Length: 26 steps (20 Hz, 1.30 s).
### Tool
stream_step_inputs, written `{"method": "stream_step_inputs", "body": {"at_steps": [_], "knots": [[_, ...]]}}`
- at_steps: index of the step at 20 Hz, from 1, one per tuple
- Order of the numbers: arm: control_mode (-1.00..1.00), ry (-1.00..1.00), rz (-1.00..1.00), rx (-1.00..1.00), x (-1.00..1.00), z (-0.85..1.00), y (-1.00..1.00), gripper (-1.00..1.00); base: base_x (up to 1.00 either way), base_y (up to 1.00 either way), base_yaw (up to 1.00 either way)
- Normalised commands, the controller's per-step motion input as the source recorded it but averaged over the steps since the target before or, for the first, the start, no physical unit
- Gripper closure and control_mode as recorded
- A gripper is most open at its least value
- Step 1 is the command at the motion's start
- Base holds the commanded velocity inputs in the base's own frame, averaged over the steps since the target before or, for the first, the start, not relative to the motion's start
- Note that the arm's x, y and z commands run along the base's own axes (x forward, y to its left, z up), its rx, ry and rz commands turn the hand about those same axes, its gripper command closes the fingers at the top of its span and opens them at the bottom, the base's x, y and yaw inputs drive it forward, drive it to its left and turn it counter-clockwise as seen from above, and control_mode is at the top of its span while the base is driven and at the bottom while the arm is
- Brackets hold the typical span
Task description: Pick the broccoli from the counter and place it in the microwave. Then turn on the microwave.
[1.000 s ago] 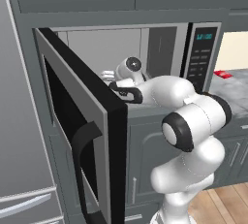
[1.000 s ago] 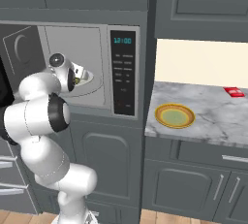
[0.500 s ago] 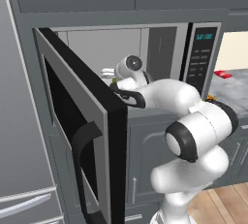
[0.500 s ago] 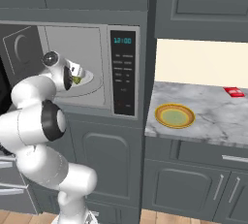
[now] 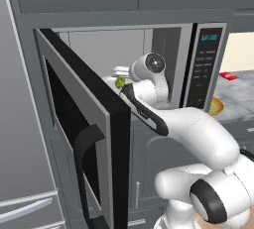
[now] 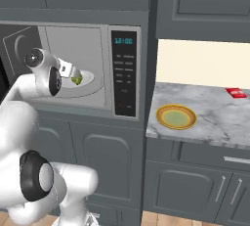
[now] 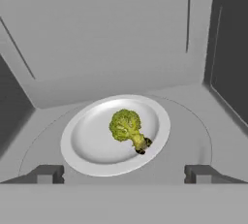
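Broccoli (image 7: 127, 127) resting on white plate (image 7: 87, 143) inside microwave (image 6: 124, 73); end effector (image 7: 124, 174) spread apart, empty. Left: shutting door (image 5: 82, 134), pressing start.

counter (image 6: 215, 117) bears 1 yellow dish (image 6: 176, 117), 1 red object (image 6: 236, 93).

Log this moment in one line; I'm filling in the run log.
phase: broccoli placed | broccoli: on white plate inside microwave | gripper: open, empty | door: open
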Motion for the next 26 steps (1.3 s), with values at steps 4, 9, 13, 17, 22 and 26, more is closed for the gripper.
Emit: {"method": "stream_step_inputs", "body": {"at_steps": [4,9,13,17,22,26], "knots": [[-1.00,0.06,-0.01,0.00,-1.00,0.70,-0.46,-1.00,0.00,0.00,0.00],[-1.00,0.13,-0.05,0.00,-1.00,0.28,-0.28,-1.00,0.00,0.00,0.00],[-1.00,0.13,-0.04,0.00,-1.00,0.28,-0.16,1.00,0.00,0.00,0.00],[-1.00,0.02,-0.05,-0.01,-1.00,0.10,-0.18,1.00,0.00,0.00,0.00],[-1.00,-0.01,-0.02,-0.04,-1.00,0.00,0.00,1.00,0.00,0.00,0.00],[-1.00,-0.03,0.00,0.00,-1.00,0.00,-0.17,1.00,0.00,0.00,0.00]]}}
